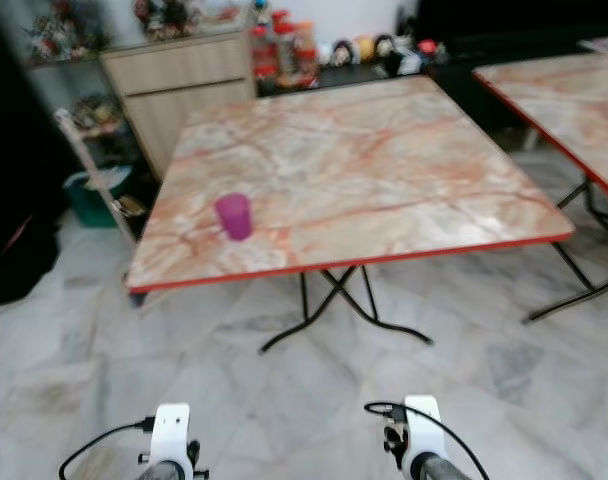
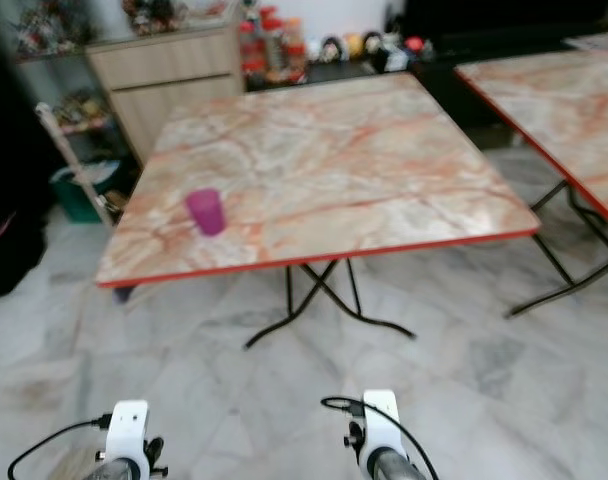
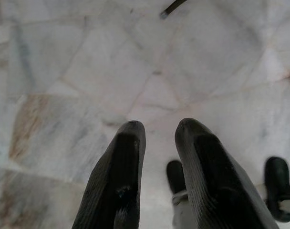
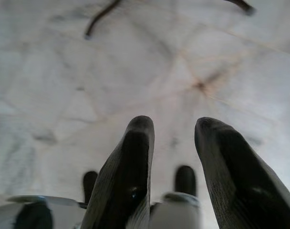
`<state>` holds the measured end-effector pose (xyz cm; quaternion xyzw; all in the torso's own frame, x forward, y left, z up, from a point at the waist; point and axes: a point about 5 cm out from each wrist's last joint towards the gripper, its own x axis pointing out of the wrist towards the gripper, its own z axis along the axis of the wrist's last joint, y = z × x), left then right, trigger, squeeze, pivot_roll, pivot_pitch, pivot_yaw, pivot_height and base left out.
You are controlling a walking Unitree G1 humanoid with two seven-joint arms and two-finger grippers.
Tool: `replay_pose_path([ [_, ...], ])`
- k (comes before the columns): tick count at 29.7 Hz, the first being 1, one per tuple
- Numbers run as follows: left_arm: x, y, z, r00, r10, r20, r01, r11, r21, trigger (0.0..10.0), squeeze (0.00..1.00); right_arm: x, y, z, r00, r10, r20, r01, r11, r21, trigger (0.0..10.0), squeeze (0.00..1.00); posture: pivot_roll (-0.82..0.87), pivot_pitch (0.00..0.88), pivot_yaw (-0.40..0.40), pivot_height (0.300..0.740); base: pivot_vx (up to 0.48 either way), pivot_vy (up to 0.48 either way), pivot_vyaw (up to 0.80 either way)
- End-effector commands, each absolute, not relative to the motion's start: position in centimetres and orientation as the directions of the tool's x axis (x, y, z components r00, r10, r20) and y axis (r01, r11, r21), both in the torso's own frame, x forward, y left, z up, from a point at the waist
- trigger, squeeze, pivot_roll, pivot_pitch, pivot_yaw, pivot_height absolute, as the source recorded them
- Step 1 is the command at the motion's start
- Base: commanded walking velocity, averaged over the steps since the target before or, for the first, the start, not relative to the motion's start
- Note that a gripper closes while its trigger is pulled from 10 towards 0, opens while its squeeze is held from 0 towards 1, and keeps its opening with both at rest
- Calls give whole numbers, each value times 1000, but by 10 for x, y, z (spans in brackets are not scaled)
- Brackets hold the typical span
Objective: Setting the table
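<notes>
A purple cup (image 1: 234, 216) stands upright near the front left corner of the marble-patterned folding table (image 1: 384, 170) with a red edge. The table is a step ahead of me across the floor. Both my arms hang low in front of me, the left wrist (image 1: 171, 432) and the right wrist (image 1: 421, 422) at the bottom of the head view. My left gripper (image 3: 159, 130) points down at the marble floor, open with nothing between its fingers. My right gripper (image 4: 173, 126) is likewise open and empty above the floor.
A second marble table (image 1: 574, 95) stands at the right, its black legs (image 1: 584, 290) spreading over the floor. A wooden cabinet (image 1: 179, 85) and cluttered shelves line the back wall. A green bin (image 1: 89, 195) and a leaning wooden frame (image 1: 94, 170) sit left of the table.
</notes>
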<state>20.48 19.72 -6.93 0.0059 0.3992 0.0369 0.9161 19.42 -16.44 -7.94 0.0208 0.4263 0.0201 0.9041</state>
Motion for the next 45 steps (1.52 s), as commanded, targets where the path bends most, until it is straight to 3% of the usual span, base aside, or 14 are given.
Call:
replay_pose_path([
  [1, 201, 203, -71, 667, 83, -741, -59, 997, 58, 10000, 0, 198, -158, -78, 643, 69, -763, -26, 997, 68, 10000, 0, -135, 0, 96, 740, 326, 0, 0],
  [31, 198, 205, -72, 663, 92, -743, -75, 996, 57, 10000, 0, 193, -158, -80, 632, 67, -772, -20, 997, 70, 10000, 0, -130, 0, 99, 740, 332, 0, 0],
  [40, 192, 211, -73, 679, 119, -725, -108, 992, 61, 10000, 0, 194, -157, -80, 632, 73, -772, -33, 997, 67, 10000, 0, -125, 0, 96, 740, 0, 0, 0],
  [45, 185, 226, -71, 691, 192, -696, -205, 977, 67, 10000, 0, 195, -157, -80, 633, 77, -771, -39, 997, 67, 10000, 0, -117, 0, 95, 740, 0, 0, 0],
])
